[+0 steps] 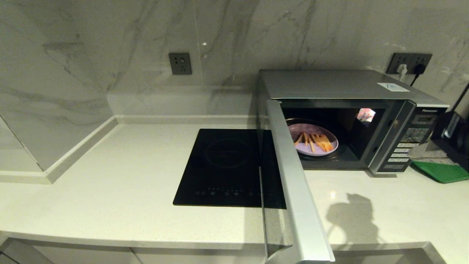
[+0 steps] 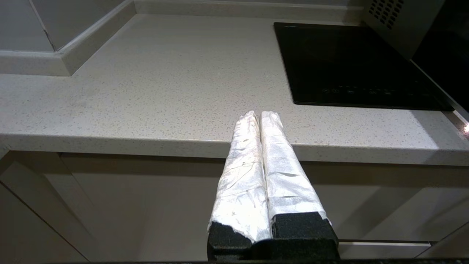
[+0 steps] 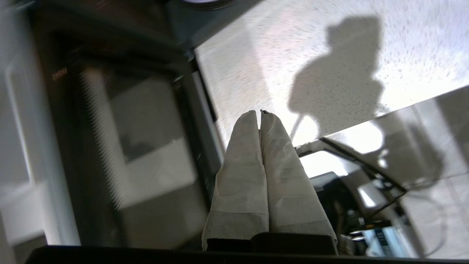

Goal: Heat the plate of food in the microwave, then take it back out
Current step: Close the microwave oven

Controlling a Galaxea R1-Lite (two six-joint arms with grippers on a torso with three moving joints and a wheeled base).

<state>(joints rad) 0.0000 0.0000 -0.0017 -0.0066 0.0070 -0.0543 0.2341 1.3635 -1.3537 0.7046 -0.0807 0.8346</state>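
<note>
The silver microwave [image 1: 340, 88] stands at the back right of the counter with its door [image 1: 293, 183] swung wide open toward me. Inside, the lilac plate of food [image 1: 313, 139] with orange-yellow sticks rests on the turntable. Neither gripper shows in the head view. My left gripper [image 2: 259, 114] hangs shut and empty in front of the counter's front edge, left of the cooktop. My right gripper [image 3: 259, 113] is shut on nothing, low beside the open door's dark glass [image 3: 124, 146], near the counter's edge; only a sliver of the plate [image 3: 205, 1] shows there.
A flat black induction cooktop [image 1: 227, 165] is set into the counter left of the microwave. A green tray [image 1: 441, 171] and a dark appliance [image 1: 452, 137] sit to the microwave's right. Marble walls enclose the back and left.
</note>
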